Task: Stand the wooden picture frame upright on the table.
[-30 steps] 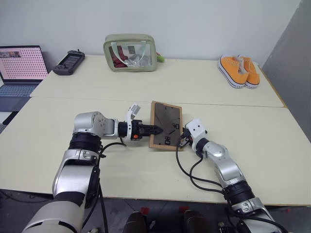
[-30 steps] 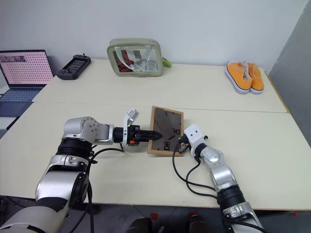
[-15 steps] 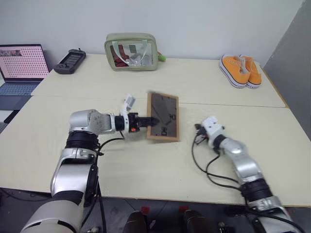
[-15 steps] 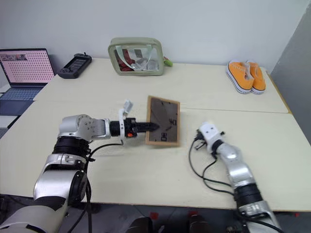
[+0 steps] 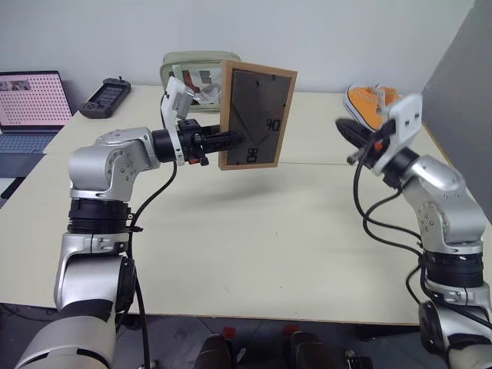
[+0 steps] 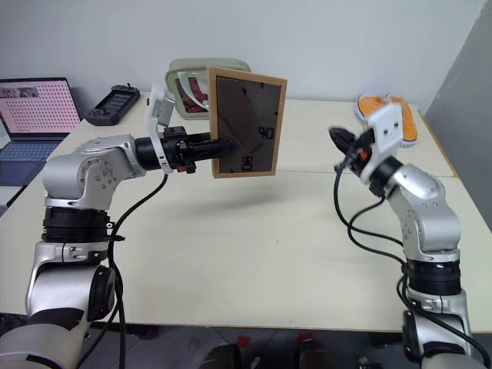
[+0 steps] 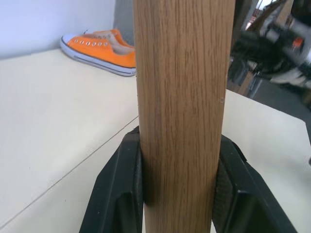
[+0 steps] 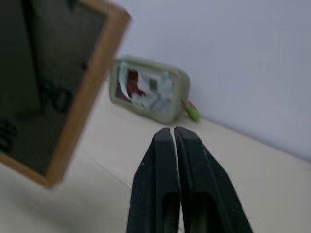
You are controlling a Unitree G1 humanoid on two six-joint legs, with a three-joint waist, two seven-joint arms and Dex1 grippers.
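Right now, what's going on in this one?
The left gripper holds the wooden picture frame by one long edge, up in the air over the table, dark back panel toward the camera. In the left wrist view its fingers clamp the wood on both sides. The right gripper is raised beside the frame, apart from it, fingers almost together and empty. The frame is not yet standing on the table.

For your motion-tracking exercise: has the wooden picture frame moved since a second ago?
Yes. The wooden picture frame, clamped by the left gripper, has risen off the table and now overlaps the green pouch behind it.
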